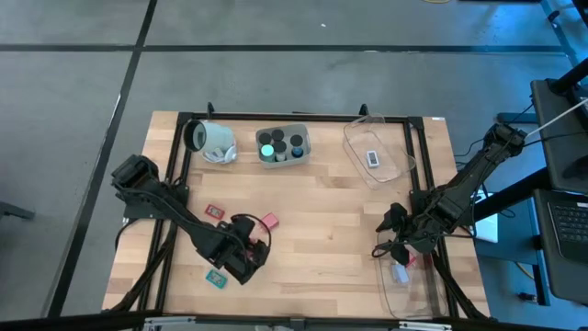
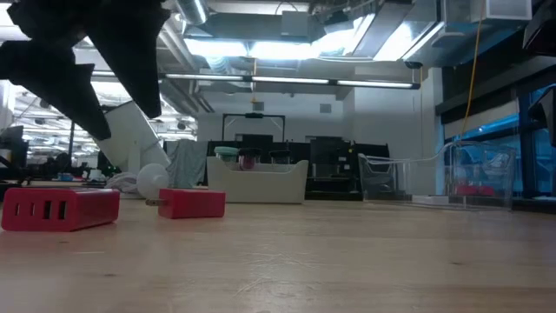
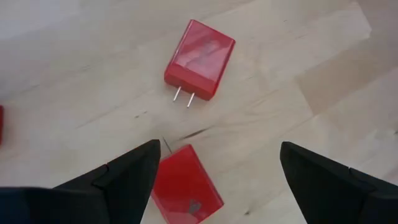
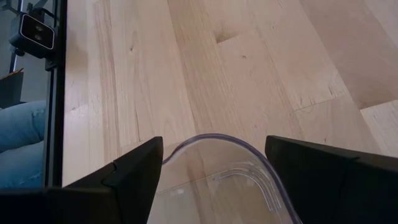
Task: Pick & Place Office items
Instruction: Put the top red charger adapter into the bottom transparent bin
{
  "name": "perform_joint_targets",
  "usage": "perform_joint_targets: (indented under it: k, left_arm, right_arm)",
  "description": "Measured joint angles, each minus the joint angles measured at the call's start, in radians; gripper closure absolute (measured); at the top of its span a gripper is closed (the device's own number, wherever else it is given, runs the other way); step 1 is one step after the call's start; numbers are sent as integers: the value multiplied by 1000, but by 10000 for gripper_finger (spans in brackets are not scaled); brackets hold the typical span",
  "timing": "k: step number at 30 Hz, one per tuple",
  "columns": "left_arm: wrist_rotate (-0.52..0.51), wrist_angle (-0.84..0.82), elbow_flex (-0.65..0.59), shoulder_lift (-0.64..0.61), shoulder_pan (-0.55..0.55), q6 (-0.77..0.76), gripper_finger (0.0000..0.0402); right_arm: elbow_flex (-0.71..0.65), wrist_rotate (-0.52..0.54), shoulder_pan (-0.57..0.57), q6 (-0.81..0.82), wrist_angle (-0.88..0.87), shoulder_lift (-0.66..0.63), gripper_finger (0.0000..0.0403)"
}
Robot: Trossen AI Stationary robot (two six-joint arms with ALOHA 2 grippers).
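The sorting is looking partly done. In the high view, a grey tray (image 1: 283, 147) near the bench's far edge is already holding black round caps (image 1: 296, 141) and a green-glowing round one (image 1: 266, 150), and a clear tray (image 1: 354, 147) toward the far right corner is carrying one pale rectangular item (image 1: 372, 159). A second clear tray (image 1: 415, 296) at the near right corner is holding a small pale item (image 1: 401, 274) and something reddish, too small to name. The large white cup-like cylinder (image 1: 213, 138) is lying on its side near the far left corner.

Still loose on the bench are a red block (image 1: 214, 211) on the left side, a teal rectangle (image 1: 216, 279) near the near left corner, and two red plug-in adapters, so by this judgement several items are waiting to be placed.

The left gripper (image 3: 217, 180) is hovering over the left-centre of the bench with its fingers (image 3: 124, 180) spread wide and nothing between them. One red adapter (image 3: 185, 186) is lying just beside the inner face of one finger, partly under it, whether touching cannot be told; the other red adapter (image 3: 199, 60), prongs showing, is lying ahead of the fingertips, apart from both.

The right gripper (image 4: 214, 168) is waiting at the near right, released and empty, its fingers straddling the rounded rim of the near clear tray.
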Motion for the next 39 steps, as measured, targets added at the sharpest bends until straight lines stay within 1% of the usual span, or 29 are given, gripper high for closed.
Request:
perform_joint_targets:
  k: [3, 5, 8, 12, 20, 21, 22, 24, 26, 29, 32, 34, 37, 39]
  left_arm:
    - [43, -14, 0, 0, 3, 0, 73]
    - [55, -29, 0, 0, 0, -11, 73]
    - [33, -67, 0, 0, -9, -60, 73]
    - [30, -95, 0, 0, -10, -99, 73]
    - [30, -94, 0, 0, -13, -73, 73]
    - [33, -94, 0, 0, -14, -74, 73]
    - [36, -94, 0, 0, -17, -74, 73]
    - [45, -94, 0, 0, -27, -74, 73]
    - [52, -94, 0, 1, -39, -75, 73]
    - [52, -94, 0, 1, -61, -85, 73]
    - [40, -94, 0, 1, -84, -107, 73]
    - [26, -93, 0, 1, -98, -126, 73]
    - [8, -93, 0, 1, -112, -137, 73]
    - [7, -93, 0, 1, -118, -138, 73]
  right_arm:
    - [0, 0, 0, 0, 0, 0, 117]
    - [0, 0, 0, 0, 0, 0, 117]
    - [0, 0, 0, 0, 0, 0, 117]
    - [0, 0, 0, 0, 0, 0, 117]
    - [0, 0, 0, 0, 0, 0, 117]
    - [0, 0, 0, -5, 0, 0, 117]
    - [0, 5, 0, -54, -4, 0, 117]
    - [0, 50, -1, -200, -8, 0, 117]
    - [0, 123, -2, -292, -11, 0, 117]
    - [0, 231, -2, -362, -11, 0, 117]
    - [0, 290, -2, -398, -11, 0, 117]
    - [0, 292, -2, -397, -11, 0, 117]
    - [0, 255, -2, -394, -9, 0, 117]
    - [0, 255, -2, -378, 3, 0, 117]
